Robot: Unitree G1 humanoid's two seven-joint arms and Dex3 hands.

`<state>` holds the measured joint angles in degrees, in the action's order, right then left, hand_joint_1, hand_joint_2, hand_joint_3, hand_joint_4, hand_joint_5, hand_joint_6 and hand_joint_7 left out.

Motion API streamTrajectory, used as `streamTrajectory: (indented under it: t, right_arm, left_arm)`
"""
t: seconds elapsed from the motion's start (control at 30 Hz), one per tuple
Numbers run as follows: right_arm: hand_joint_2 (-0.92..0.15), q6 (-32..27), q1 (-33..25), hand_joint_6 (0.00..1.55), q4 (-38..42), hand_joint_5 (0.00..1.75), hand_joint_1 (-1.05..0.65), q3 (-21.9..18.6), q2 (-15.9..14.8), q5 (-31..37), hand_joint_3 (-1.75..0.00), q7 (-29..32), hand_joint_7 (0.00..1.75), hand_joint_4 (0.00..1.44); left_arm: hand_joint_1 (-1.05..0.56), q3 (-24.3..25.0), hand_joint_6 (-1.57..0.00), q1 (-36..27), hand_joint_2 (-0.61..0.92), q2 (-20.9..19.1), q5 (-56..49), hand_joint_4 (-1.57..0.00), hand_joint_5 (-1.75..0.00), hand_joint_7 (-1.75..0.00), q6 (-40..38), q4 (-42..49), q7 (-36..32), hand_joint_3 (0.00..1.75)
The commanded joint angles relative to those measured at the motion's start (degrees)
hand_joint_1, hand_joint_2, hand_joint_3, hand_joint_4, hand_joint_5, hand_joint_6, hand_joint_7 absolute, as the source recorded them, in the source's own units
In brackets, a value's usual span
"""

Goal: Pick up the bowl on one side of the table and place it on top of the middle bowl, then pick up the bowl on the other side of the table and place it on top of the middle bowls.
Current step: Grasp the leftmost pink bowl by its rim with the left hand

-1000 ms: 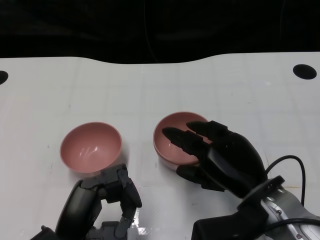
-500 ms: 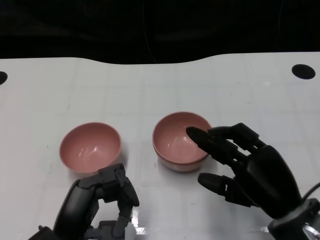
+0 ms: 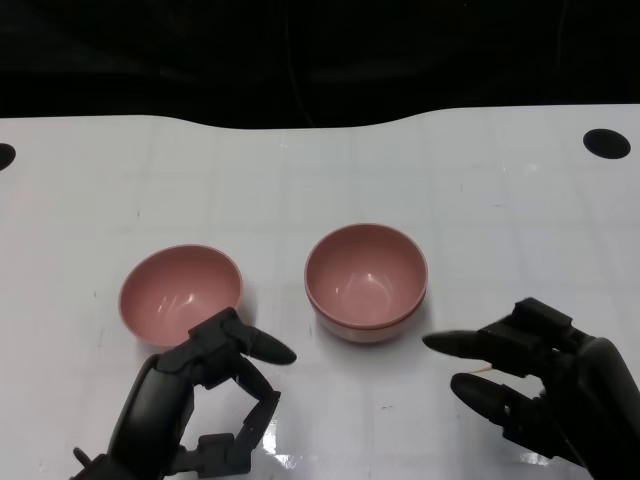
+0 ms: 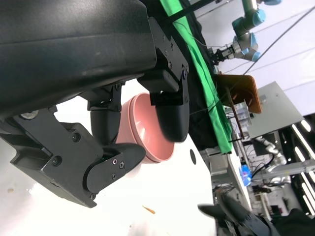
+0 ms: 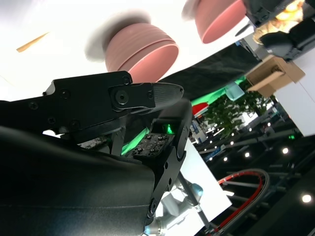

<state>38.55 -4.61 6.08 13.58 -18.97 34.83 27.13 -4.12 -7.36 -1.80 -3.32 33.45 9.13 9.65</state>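
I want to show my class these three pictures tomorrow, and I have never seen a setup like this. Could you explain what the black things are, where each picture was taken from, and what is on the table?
The black shapes are the two hands of a humanoid robot at a white table. One picture looks down from its head: the left hand is at the lower left, the right hand at the lower right. Both hold nothing, fingers apart.

The other two pictures come from cameras at the wrists, so they look tilted and the hand's own shell fills much of the view.

On the table are pink bowls: a single bowl in front of the left hand, and a stacked pair in the middle, one bowl nested in another. The right wrist view shows the double rim most clearly.
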Motion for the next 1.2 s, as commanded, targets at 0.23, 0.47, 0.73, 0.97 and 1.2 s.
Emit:
streamTrajectory:
  t: [0.23, 0.47, 0.73, 0.97, 1.2]
  right_arm:
    - [-0.26, 1.1, -0.5, 0.92, 3.6, 1.70, -0.07, -1.5, 0.7, -2.3, -1.50, -3.1, 1.24, 0.90]
    - [-0.21, -0.2, 0.5, 0.85, 4.9, 1.75, -0.10, -1.8, 1.8, -1.9, -1.62, -3.5, 1.50, 0.95]
    - [-0.17, -2.0, 0.8, 0.82, 4.7, 1.75, -0.11, -2.4, 2.5, -1.8, -1.66, -5.2, 1.58, 0.96]
    - [-0.17, -2.5, 1.0, 0.82, 4.4, 1.75, -0.11, -2.4, 2.9, -1.9, -1.65, -5.8, 1.57, 0.97]
    - [-0.16, -2.9, 1.4, 0.83, 4.5, 1.75, -0.10, -2.4, 3.2, -1.0, -1.66, -5.5, 1.56, 0.97]
  left_arm:
    - [-0.33, 1.8, -0.40, -0.3, 0.92, -3.4, -10.8, -0.25, -1.12, -0.58, -3.5, -6.9, -6.3, 0.24]
    - [-0.45, 2.6, -0.38, -0.7, 0.92, -5.1, -22.0, -0.23, -0.91, -0.23, -10.4, -15.0, -10.7, 0.13]
    - [-0.52, 1.5, -0.21, 0.7, 0.92, -9.0, -37.9, -0.13, -0.70, -0.04, -23.9, -23.1, -10.1, 0.03]
    - [-0.56, -1.9, -0.26, 4.3, 0.91, -13.6, -47.9, -0.16, -0.64, -0.05, -29.9, -20.8, -10.7, 0.02]
    - [-0.56, -6.7, -0.39, 9.6, 0.92, -17.2, -54.4, -0.30, -0.52, -0.04, -37.4, -16.1, -3.7, 0.05]
